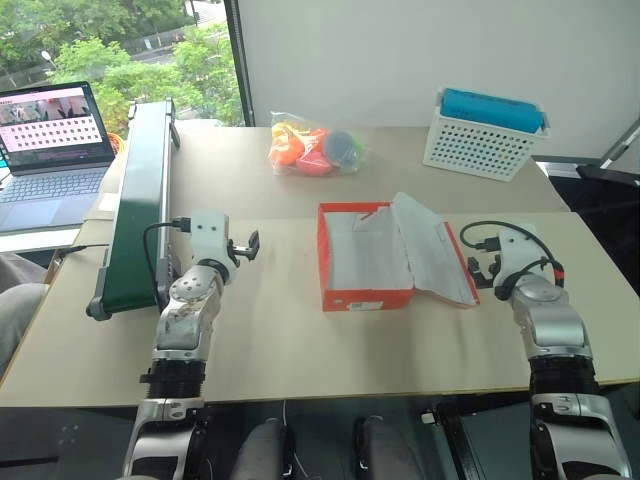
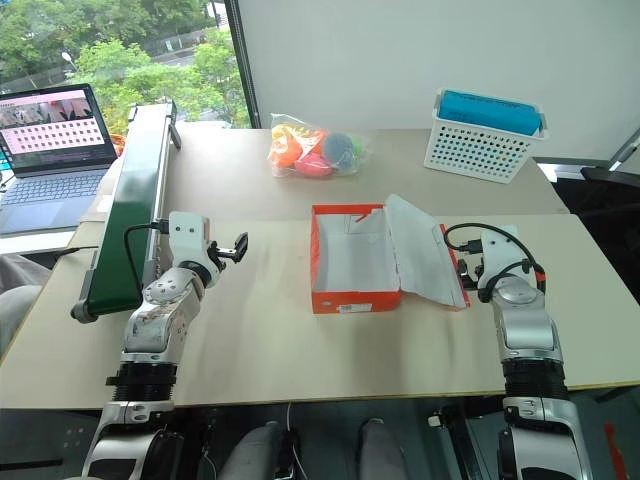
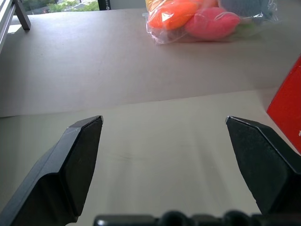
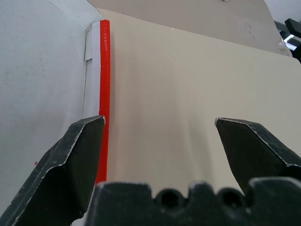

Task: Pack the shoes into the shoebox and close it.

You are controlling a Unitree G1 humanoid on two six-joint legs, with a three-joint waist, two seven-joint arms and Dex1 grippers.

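Left hand (image 1: 247, 245) spread wide and empty over the pale bench (image 1: 270, 330); right hand (image 1: 478, 262) likewise, just beside the lid of the open orange-red cardboard shoebox (image 1: 365, 296). No cream shoes visible; best found before reaching. Box lining seen from above by the head; lid edge up close by the right wrist.

left gripper (image 3: 163, 141): spread wide (nothing between) | above table (image 3: 94, 66) | toy bag (image 3: 207, 19) ahead

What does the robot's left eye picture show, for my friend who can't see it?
An orange-red shoebox lies open on a table, white paper inside, between the open left gripper and open right gripper. Behind are a toy bag and white basket.
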